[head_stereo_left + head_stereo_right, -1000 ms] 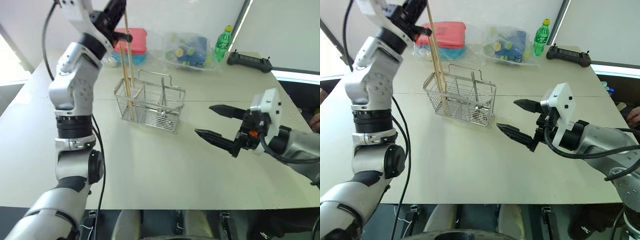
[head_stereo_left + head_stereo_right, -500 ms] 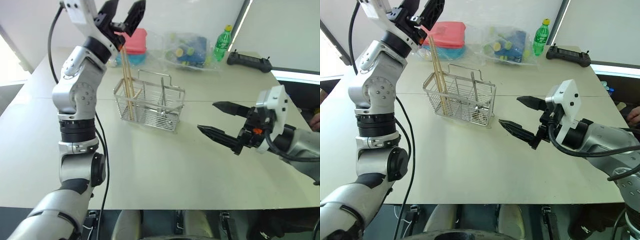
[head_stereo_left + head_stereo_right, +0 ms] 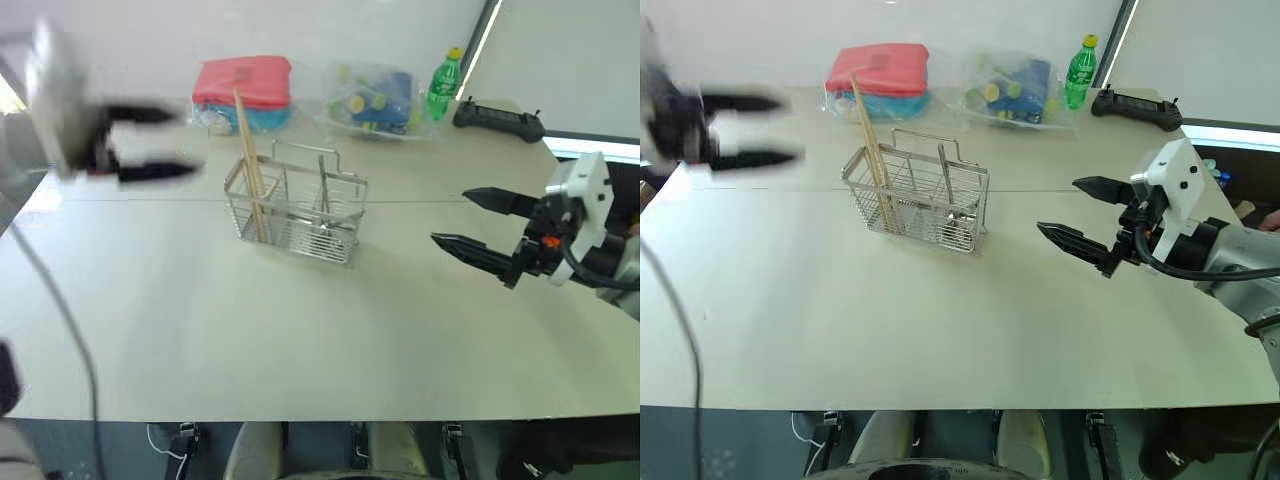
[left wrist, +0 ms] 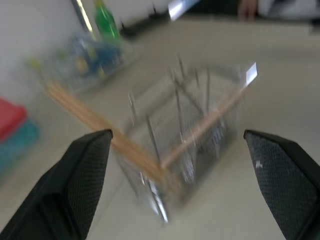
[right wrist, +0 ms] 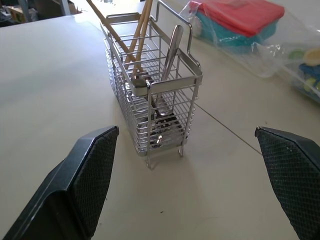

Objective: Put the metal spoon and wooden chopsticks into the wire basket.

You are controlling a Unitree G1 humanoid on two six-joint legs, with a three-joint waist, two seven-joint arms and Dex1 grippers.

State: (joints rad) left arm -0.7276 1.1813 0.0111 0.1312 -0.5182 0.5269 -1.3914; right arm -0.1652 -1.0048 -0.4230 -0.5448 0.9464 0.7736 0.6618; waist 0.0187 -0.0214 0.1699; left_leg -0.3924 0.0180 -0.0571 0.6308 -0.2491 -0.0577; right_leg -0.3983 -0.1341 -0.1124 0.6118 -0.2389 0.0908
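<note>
Cutlery caddied: both utensils stand in the wire basket as my two grippers hang empty on either side.

I see the wire basket (image 3: 916, 200) near the middle of the table (image 3: 940, 320), the wooden chopsticks (image 3: 870, 150) propped in its compartment at the 9 o'clock end and the metal spoon (image 5: 170, 55) in the compartment at the 3 o'clock end, bowl down. The chopsticks' long axis runs nearly upright, tips down in the mesh and tops leaning toward 11 o'clock, since they are too tall to stand free and rest on the rim. The spoon's handle points up, tilted a little against the wire. My left gripper (image 3: 735, 130), at 9 o'clock, is spread wide and grasps nothing; my right gripper (image 3: 1085, 215), at 3 o'clock, is likewise spread and empty. I judge the task done.
</note>
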